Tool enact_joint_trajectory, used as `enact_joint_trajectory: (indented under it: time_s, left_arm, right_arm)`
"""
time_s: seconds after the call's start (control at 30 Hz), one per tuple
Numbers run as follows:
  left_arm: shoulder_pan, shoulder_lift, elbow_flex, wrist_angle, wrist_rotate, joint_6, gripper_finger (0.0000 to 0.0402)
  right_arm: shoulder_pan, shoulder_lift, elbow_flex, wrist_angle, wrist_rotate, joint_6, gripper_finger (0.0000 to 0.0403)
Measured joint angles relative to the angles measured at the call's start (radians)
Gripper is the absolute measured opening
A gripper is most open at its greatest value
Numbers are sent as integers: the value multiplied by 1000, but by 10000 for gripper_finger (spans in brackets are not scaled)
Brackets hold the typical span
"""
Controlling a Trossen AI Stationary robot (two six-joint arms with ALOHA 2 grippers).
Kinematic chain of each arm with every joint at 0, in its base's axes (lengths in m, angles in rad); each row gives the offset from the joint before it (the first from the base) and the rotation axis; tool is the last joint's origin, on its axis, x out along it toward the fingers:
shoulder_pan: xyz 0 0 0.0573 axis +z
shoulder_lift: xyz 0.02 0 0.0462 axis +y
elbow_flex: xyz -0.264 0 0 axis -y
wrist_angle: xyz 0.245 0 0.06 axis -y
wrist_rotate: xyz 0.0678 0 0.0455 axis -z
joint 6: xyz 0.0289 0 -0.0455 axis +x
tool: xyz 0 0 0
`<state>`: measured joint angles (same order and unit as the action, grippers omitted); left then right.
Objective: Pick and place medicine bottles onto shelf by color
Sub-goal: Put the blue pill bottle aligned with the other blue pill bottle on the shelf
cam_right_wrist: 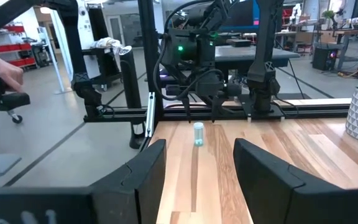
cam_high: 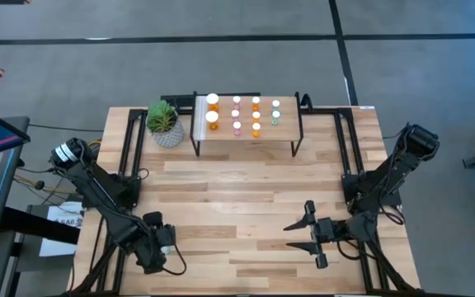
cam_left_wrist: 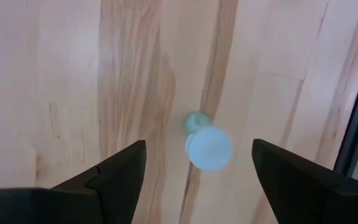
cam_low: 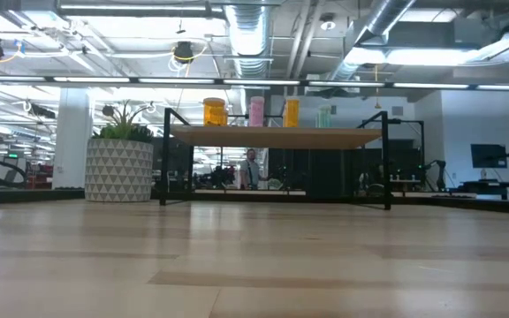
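Light-wood planks form the tabletop (cam_high: 237, 190), with grey floor around it. At the far edge stands the shelf (cam_high: 283, 140), a low wood platform on black legs, with a white strip (cam_high: 198, 124) at its left end. On it stand white-capped medicine bottles: two larger orange bottles (cam_high: 213, 111) beside the strip, then rows of small pink, orange and green-teal ones. A potted plant (cam_high: 164, 123) sits just left of the shelf.

One green-teal bottle (cam_left_wrist: 205, 142) stands upright on the bare tabletop at the near left. My left gripper (cam_left_wrist: 197, 163) hangs directly over it, fingers (cam_left_wrist: 114, 174) spread wide on either side and clear of the bottle; nothing is clamped.

My right gripper (cam_high: 308, 233) hovers over the near right of the table, aimed across it toward my left arm. Its jaws stand apart and empty. Its wrist view shows the same green-teal bottle well ahead, upright beneath my left gripper.
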<state>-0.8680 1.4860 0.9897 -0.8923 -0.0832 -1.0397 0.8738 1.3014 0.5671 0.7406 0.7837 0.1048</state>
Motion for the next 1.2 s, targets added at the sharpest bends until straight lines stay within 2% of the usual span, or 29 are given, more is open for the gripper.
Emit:
enact_joint_trajectory:
  time_s: [0.17, 0.33, 0.6, 1.0, 1.2]
  left_arm:
    - [0, 5, 0, 1, 17, 8, 279]
    - [-2, 44, 0, 7, 16, 81, 279]
    - [2, 64, 0, 12, 36, 86, 274]
    - [2, 64, 1, 19, 36, 91, 156]
    - [23, 64, 2, 20, 57, 102, 113]
  right_arm:
    - [0, 0, 0, 0, 0, 8, 209]
    - [-6, 0, 0, -3, 0, 3, 209]
    - [-6, 0, 0, -7, 0, 7, 209]
    - [-6, 0, 0, -11, 0, 8, 209]
    - [-6, 0, 0, -15, 0, 10, 209]
